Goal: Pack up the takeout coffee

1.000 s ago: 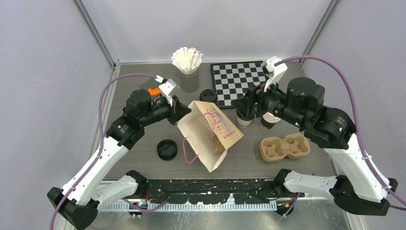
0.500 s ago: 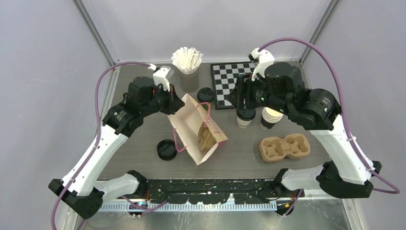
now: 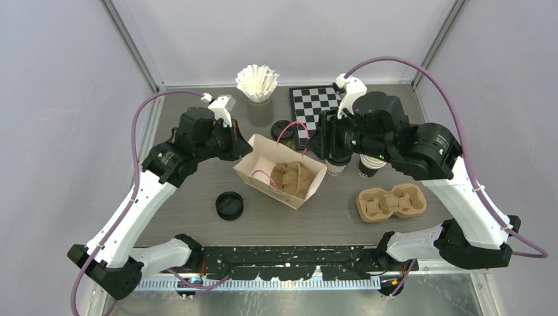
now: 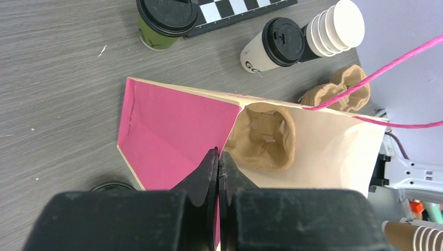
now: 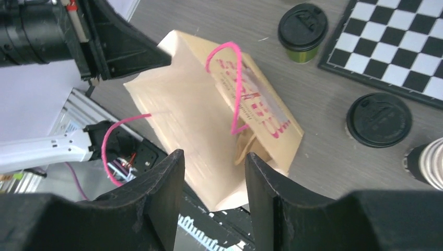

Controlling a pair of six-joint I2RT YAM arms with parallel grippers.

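Tipped the paper bag from flat on its side to mouth-up within the last second, and kept the right gripper near it. Not packed yet: green cup standing on the table just behind the bag, beside the chessboard, long axis vertical, black lid up. Pinching the bag's rim with the left gripper, clamped on the paper, probably to keep the mouth wide. Hovering with right jaws apart, nothing between them, above a pink handle. Already inside: 1 pulp carrier.
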